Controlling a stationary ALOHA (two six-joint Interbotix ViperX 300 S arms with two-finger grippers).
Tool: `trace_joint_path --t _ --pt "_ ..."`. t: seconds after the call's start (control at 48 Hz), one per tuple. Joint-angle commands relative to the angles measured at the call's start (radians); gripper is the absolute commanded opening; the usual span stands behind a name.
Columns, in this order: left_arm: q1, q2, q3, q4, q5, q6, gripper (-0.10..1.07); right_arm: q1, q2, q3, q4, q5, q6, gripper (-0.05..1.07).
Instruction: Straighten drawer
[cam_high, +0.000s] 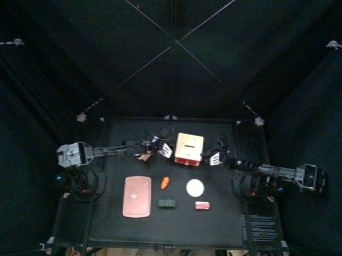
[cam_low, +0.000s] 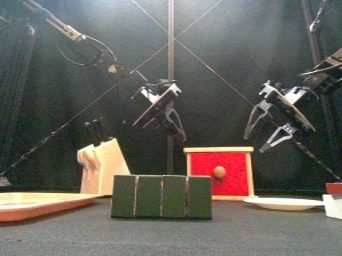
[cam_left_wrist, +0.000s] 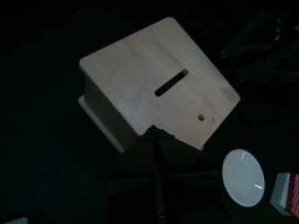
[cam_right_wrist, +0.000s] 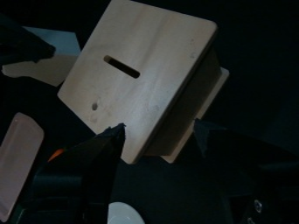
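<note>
Here the drawer (cam_high: 191, 148) sits near the middle of the desk (cam_high: 120, 135), toward its rear, red front facing the front camera. Both pincers hang above it, touching nothing — the left pincer (cam_low: 159, 112) nearly closed and the right pincer (cam_low: 277, 118) spread open. Best to lower one on each flank and nudge evenly, so the box turns square without sliding.

Black table (cam_high: 120, 135), square, curtained pen. Drawer (cam_high: 190, 147) stands near the back edge, about mid-width. Pink tray (cam_high: 135, 195) lies toward the front left. Small orange piece (cam_high: 164, 183) beside it. White disc (cam_high: 197, 187) near centre. Dark block (cam_high: 167, 202) and red block (cam_high: 202, 205) at the front edge.
</note>
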Motion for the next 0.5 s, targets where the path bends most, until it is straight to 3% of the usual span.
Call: trace_joint_path --t 0.0,0.479 --pt "-0.014 -0.057 -0.006 0.026 -0.012 -0.002 0.28 0.0 -0.017 -0.008 -0.005 0.0 -0.002 0.95" --pt "-0.164 -0.192 0.141 0.029 -0.146 -0.002 0.28 0.002 -0.074 0.014 -0.017 0.0 -0.002 0.95"
